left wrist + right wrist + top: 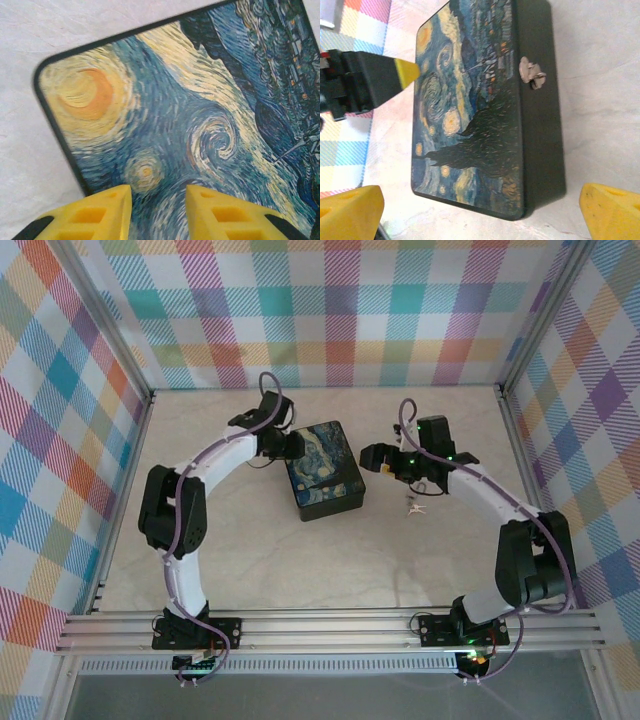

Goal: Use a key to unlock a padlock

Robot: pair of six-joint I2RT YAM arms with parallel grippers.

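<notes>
A dark tin (325,472) with a swirly blue-yellow lid stands mid-table. On its dark side wall sits a small silvery latch (531,73). The key (415,507), a tiny grey thing, lies on the table right of the tin, below the right arm. My left gripper (292,445) hovers over the lid's far left corner; in the left wrist view its yellow fingers (159,192) stand apart with nothing between them. At the tin's right side is my right gripper (378,458), its fingers (480,200) spread wide without touching it.
Checked walls close the table on the left, far and right sides. A metal rail (330,628) runs along the near edge by the arm bases. Bare pale tabletop (330,570) lies in front of the tin.
</notes>
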